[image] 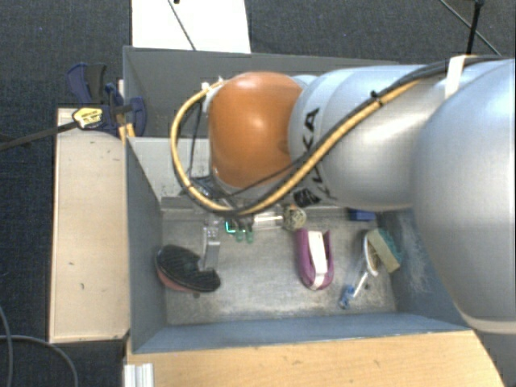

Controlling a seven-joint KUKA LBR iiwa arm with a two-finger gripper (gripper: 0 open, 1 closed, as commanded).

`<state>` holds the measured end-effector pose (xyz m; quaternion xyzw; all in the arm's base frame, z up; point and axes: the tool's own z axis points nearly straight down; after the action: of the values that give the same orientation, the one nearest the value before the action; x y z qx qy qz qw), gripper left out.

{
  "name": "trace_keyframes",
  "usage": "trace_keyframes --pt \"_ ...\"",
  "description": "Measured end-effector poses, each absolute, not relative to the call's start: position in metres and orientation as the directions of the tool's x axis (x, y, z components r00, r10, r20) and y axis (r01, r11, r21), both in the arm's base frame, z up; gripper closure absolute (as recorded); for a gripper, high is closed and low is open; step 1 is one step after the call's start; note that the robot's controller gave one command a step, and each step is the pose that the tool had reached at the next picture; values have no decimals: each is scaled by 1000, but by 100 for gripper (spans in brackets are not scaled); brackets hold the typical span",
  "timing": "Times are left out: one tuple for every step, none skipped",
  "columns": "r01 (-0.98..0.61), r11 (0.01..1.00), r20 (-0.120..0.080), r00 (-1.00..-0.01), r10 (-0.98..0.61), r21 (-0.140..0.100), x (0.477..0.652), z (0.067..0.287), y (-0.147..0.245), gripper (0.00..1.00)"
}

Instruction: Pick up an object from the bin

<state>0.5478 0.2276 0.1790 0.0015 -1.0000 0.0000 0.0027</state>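
at the left end of the grey metal bin a flat black oval thing with a reddish underside lies on the floor, resting on its broad face as a loosely dropped thing would, with bare floor round it that leaves room to come at it from above. just up and right of the black oval thing the hand hangs down, its tip at that thing's upper right edge. whether it touches i cannot tell, and whether the hand is apart or together i cannot tell either, since the wrist stands between it and the camera. above and right of the black oval thing the orange dome-shaped cover on the wrist faces the camera, because the arm bends in over the bin and turns the hand straight down for a top pick. by my judgement the black oval thing is the likeliest one to be picked, being nearest the hand, and nothing is held yet. well to the right of the black oval thing a purple and white oblong thing lies lengthwise on the floor. farther right of it a white and teal thing with a tan pad and a small blue piece lie close together.
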Motion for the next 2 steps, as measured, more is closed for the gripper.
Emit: trace_keyframes --pt "-116 993 6 -993 -116 -1 517 66 242 0" --pt "-108 994 0 -994 -108 1 519 70 241 100"
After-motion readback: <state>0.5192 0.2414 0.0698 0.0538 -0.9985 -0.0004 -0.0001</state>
